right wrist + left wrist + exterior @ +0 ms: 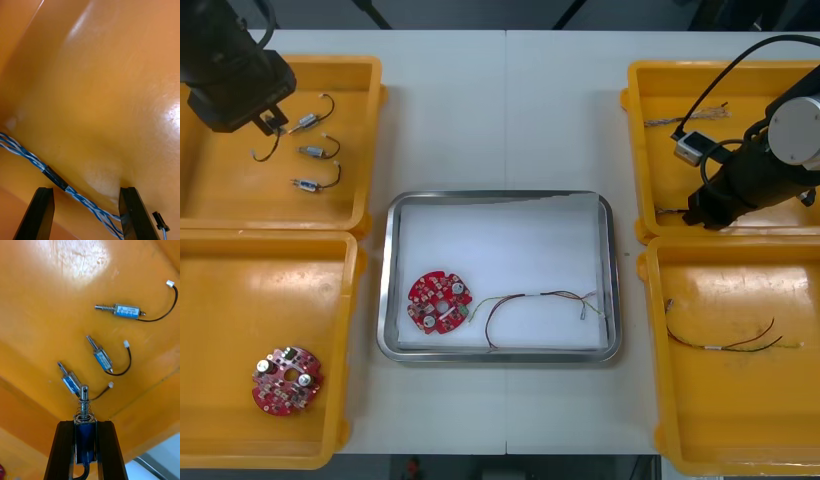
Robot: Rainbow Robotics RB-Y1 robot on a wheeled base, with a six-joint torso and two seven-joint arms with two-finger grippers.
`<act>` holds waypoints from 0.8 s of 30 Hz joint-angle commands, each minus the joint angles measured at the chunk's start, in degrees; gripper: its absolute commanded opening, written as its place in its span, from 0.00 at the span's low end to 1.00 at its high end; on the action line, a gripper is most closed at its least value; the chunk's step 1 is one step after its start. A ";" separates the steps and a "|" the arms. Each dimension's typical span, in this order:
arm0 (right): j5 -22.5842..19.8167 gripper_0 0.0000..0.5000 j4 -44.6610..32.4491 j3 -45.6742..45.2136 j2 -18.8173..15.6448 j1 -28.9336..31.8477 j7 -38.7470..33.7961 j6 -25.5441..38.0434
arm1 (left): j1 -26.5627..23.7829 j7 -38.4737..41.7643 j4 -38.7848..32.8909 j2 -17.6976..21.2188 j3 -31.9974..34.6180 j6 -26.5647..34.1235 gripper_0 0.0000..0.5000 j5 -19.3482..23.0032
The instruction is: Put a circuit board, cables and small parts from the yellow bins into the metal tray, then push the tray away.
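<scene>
The bins [240, 200] are smooth, glossy yellow plastic with glare on their floors. The tray [384, 300] has a shiny metal rim and a matt white inside. The small parts [127, 310] are bright metal with glossy blue bodies. The cable [23, 152] has smooth blue and white sheathing. The table [500, 110] is matt.
</scene>
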 commanded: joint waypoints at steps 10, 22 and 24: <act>-0.25 0.02 -0.26 2.42 -1.51 0.19 -0.42 -3.78 | 8.88 24.35 -25.36 1.59 3.75 4.79 0.00 -1.29; -0.34 0.00 -0.78 -0.92 -1.95 0.10 0.82 -2.90 | 13.01 37.79 -36.17 -6.06 0.85 6.29 0.00 -11.31; 0.10 0.00 -1.84 -2.33 -2.30 0.10 1.17 -1.14 | 13.01 39.99 -36.61 -7.46 -0.73 6.29 0.00 -12.89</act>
